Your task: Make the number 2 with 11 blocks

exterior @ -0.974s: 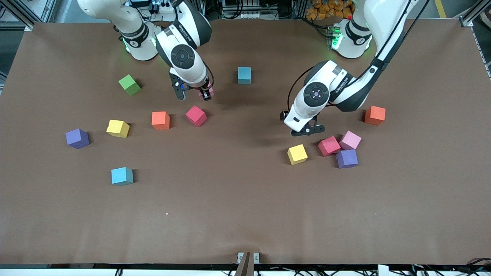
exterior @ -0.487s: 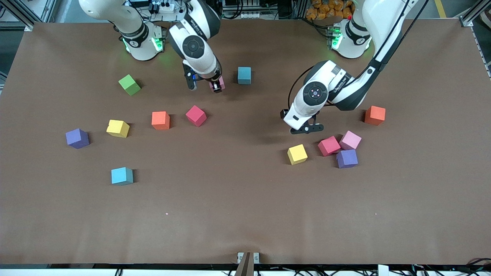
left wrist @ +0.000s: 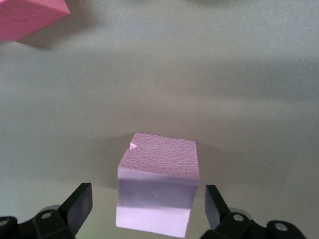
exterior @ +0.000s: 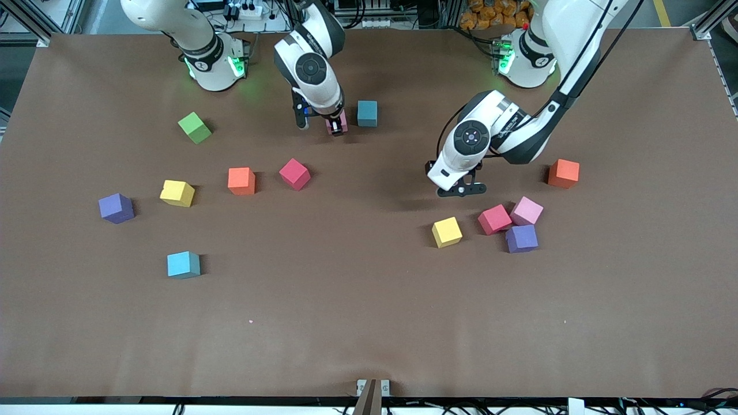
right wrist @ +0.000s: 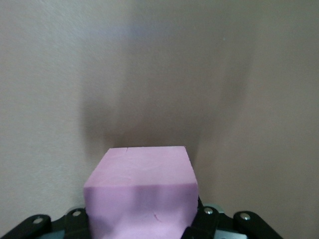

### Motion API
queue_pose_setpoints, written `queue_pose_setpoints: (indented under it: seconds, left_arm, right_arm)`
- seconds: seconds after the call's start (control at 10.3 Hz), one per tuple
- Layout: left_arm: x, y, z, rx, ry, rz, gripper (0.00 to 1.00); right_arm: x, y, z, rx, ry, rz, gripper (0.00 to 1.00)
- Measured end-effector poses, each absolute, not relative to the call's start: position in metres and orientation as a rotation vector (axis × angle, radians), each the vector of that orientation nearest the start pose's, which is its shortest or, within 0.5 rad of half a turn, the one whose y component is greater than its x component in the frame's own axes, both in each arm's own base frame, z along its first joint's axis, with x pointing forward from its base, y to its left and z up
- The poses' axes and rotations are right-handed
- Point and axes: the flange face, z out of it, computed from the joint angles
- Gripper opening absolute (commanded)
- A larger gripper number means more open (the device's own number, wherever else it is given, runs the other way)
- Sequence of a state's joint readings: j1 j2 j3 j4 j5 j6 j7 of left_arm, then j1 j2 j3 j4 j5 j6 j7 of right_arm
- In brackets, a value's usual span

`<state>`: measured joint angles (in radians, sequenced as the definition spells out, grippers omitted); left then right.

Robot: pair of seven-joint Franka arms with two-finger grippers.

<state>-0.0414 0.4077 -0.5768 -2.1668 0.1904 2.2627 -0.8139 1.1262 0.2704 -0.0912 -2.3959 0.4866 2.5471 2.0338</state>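
Pink cube is pinched in the right gripper, low over the table just beside the light blue cube. I'd set it down square and touching. Left gripper hangs spread above another pink cube. Brown matting, cubes scattered; no number 2 yet.

Even overhead light, soft shadows by cubes; wrist views dimmer, near edges blurred (no glare).

High front camera facing both arms; wrist cameras close above table
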Motion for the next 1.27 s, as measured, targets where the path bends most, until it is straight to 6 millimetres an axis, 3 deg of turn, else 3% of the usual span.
queue_pose_setpoints:
  seconds: [0.39,0.49,0.78,0.88,1.27]
  left_arm:
    - [0.436,-0.308,0.212,-3.035,-0.105,0.363,0.94]
    - [0.435,-0.308,0.208,-3.044,-0.105,0.362,0.86]
    - [0.434,-0.31,0.198,-3.058,-0.107,0.374,0.36]
    - [0.434,-0.31,0.198,-3.06,-0.107,0.373,0.32]
    - [0.443,-0.303,0.212,-3.062,-0.208,0.331,0.33]
  right_arm:
    - [0.247,0.419,0.191,-2.376,2.177,0.4,0.37]
    - [0.244,0.421,0.191,-2.367,2.19,0.4,0.38]
    - [0.242,0.423,0.192,-2.344,2.212,0.397,0.38]
    - [0.243,0.424,0.193,-2.334,2.218,0.396,0.38]
    - [0.244,0.426,0.194,-2.3,2.229,0.387,0.38]
